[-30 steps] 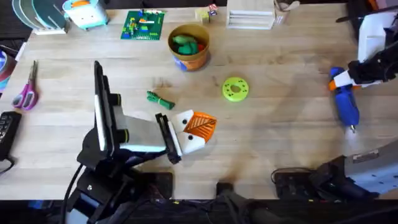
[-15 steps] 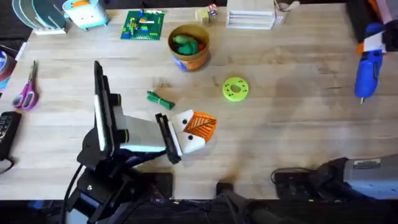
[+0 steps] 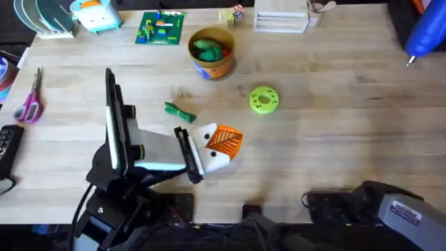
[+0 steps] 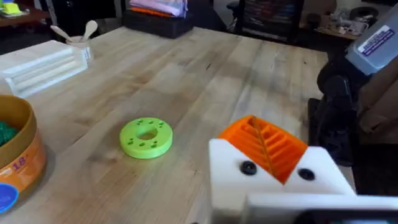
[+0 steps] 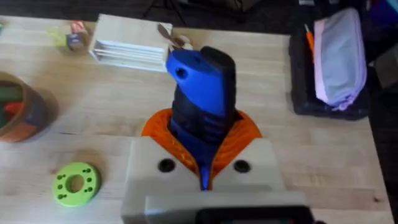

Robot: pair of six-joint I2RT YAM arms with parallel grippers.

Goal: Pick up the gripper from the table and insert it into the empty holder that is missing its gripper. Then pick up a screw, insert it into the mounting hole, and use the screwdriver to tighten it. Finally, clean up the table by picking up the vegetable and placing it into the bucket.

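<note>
My left gripper rests low over the table, its white finger bases closed around an orange ribbed tip. I cannot tell whether that tip is the loose gripper or a mounted pad. A white pointed holder forms its far finger. My right gripper is shut on the blue screwdriver, which the overhead view shows raised at the far right edge. The dark-green vegetable lies just beyond the left gripper. The yellow-orange bucket stands behind it with green pieces inside. The screw is out of view.
A lime-green disc lies mid-table, right of the vegetable. Pink scissors lie at the left edge. A green block plate and a white rack sit along the back. A dark tray with a pouch stands off the right side.
The right arm has lifted the screwdriver off the table's right side and carried it up toward the far right corner. The left arm has not moved.
</note>
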